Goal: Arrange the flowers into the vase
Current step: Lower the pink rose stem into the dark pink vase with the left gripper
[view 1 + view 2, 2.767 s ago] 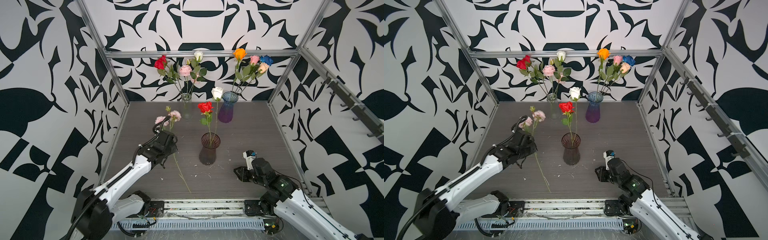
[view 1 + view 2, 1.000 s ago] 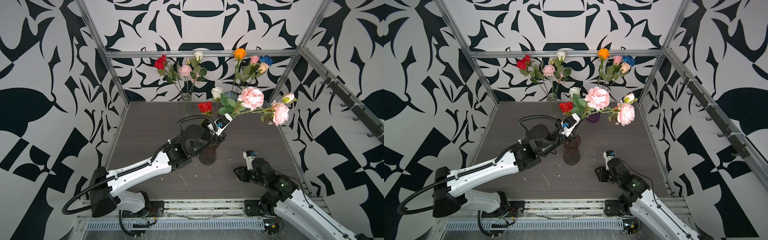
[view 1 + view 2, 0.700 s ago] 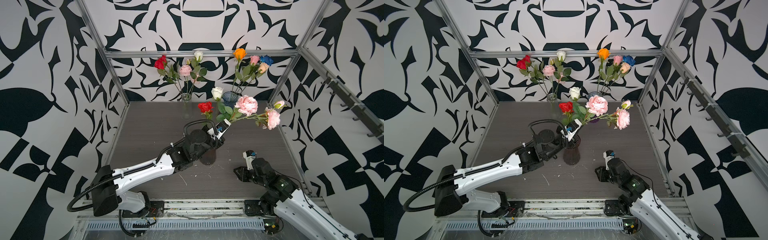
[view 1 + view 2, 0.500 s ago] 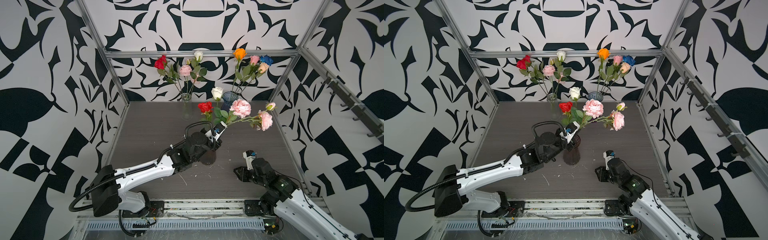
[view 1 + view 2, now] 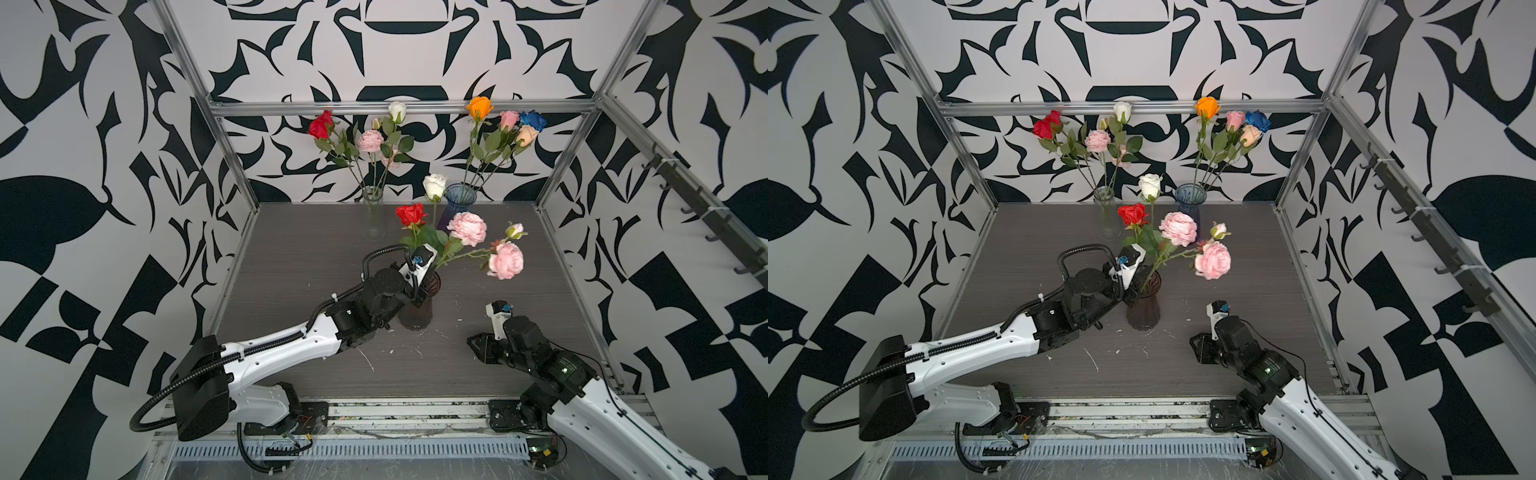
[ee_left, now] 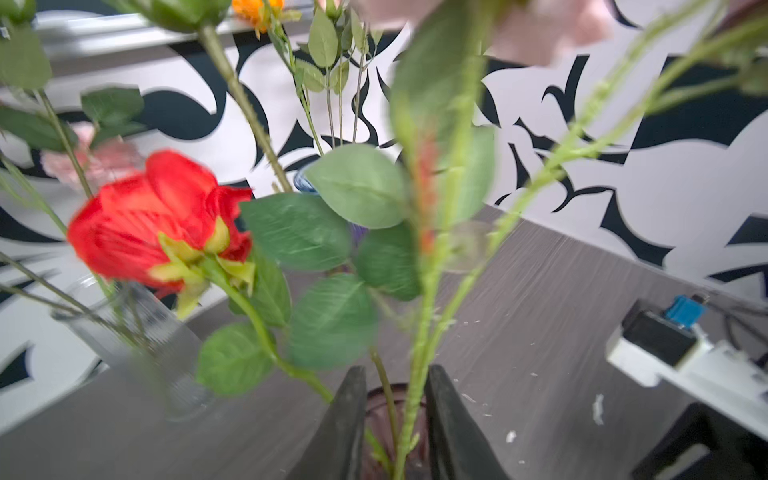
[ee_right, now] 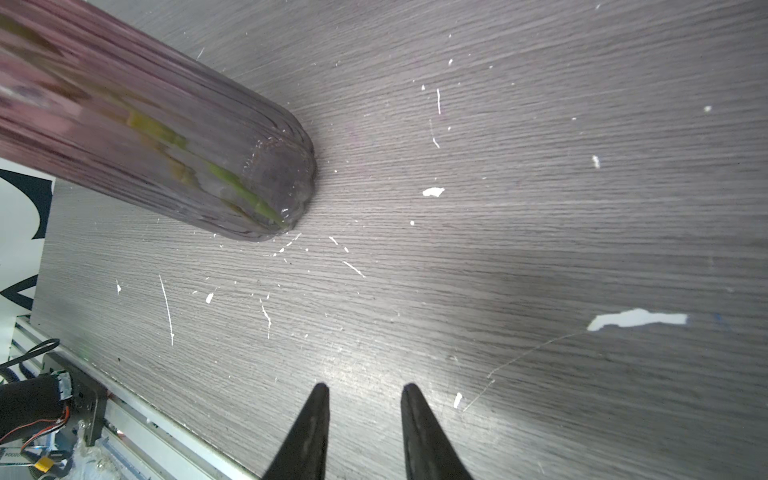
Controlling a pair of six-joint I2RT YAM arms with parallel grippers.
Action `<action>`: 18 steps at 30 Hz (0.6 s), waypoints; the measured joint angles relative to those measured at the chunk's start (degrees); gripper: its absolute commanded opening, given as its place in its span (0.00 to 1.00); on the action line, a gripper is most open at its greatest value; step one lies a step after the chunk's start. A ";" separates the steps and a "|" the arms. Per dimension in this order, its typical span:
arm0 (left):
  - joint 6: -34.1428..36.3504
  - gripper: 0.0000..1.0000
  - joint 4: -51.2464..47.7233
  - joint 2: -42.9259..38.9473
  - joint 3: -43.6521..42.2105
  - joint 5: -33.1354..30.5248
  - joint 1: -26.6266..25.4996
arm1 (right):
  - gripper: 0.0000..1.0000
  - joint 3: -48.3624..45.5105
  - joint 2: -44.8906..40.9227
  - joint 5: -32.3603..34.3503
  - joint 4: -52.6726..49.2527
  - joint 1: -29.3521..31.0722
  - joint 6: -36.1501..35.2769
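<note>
The pale pink spray (image 5: 467,227) looks light, wiry and top-heavy; pinch it low on the thin green stem (image 6: 420,357). It stands in the dark ribbed vase (image 5: 415,316) in the middle of the surface (image 5: 311,257), ruffled blooms leaning toward 3 o'clock. The left claw (image 6: 397,370) is parted around the stem, not pinching; the right claw (image 7: 365,388), at the vase's 4 o'clock, gapes empty.

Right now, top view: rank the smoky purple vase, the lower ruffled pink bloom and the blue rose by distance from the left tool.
From the left tool, in a top view:
1. Smoky purple vase: mid-table, tool at its mouth.
2. Lower ruffled pink bloom: out to the right on a leaning stem.
3. Blue rose: high at the back right.
</note>
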 measured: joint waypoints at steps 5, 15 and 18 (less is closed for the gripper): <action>-0.79 0.39 -1.64 -1.60 0.00 0.07 0.00 | 0.33 0.00 0.00 0.00 -0.02 0.00 0.00; -3.43 0.41 -3.08 -7.74 -3.52 -2.12 0.07 | 0.33 0.00 -0.02 0.00 -0.04 0.00 0.00; -4.68 0.51 -4.70 -10.58 -6.12 -2.95 0.28 | 0.33 0.00 -0.74 -0.02 -0.09 0.00 -0.02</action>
